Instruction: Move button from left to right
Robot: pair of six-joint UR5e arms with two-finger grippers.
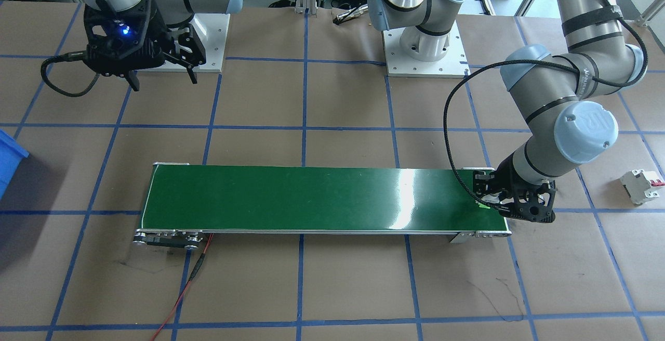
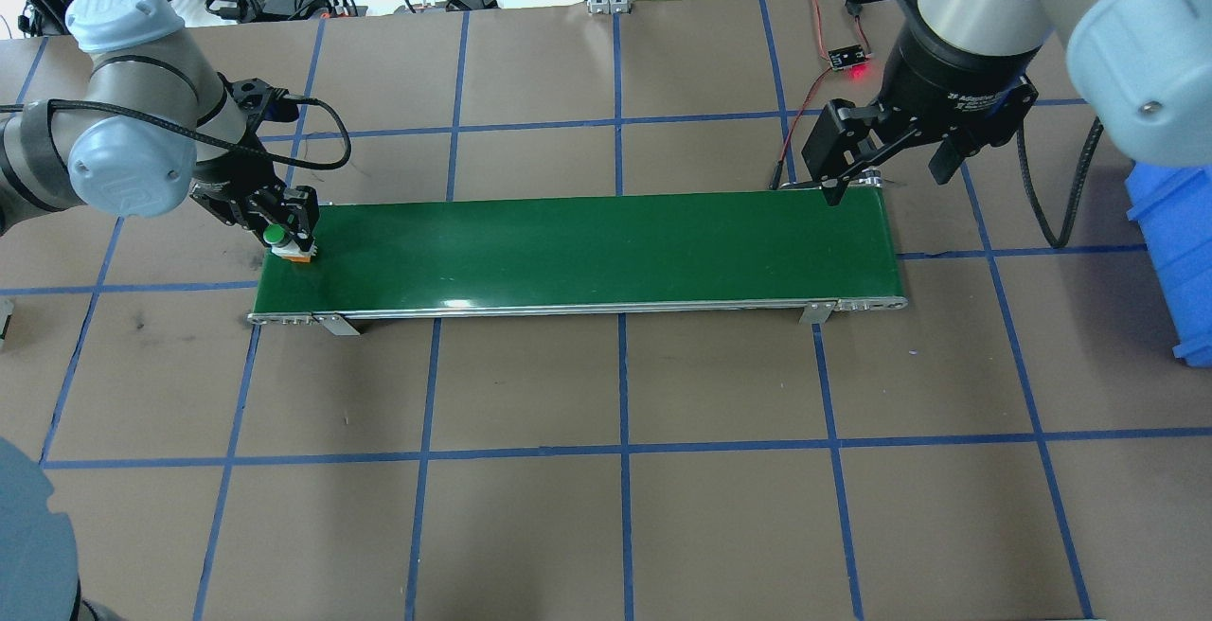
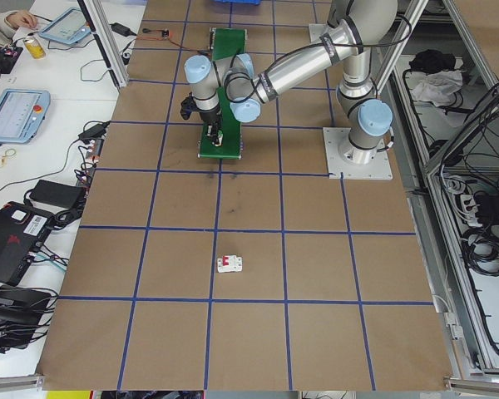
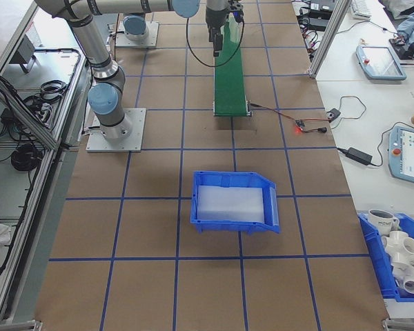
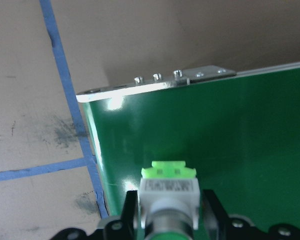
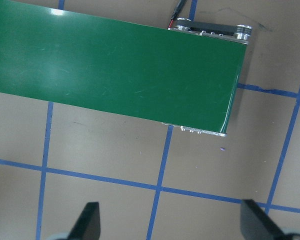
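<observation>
1. Overhead exterior view is showing the left gripper at the left end of the conveyor belt, its two black fingers closing snugly on the button, a small blocky white-grey body with a round, glossy green cap sitting between them.
2. Left wrist-mounted view is showing the button's pale, squared body and labelled face pinched between the matte black fingers, with a lime-green tab poking forward past the fingertips, over the smooth, shiny green belt near its metal end bracket.
3. Rightward along the long, flat, reflective belt, the right gripper is hanging above the far end, its angular black fingers standing wide apart and gripping nothing.
4. Brown paper-like table covering, crossed by blue tape lines, is lying beneath the belt and both sets of fingers.
5. Off to the far right of the open fingers, a hard blue plastic bin is resting on the table.
</observation>
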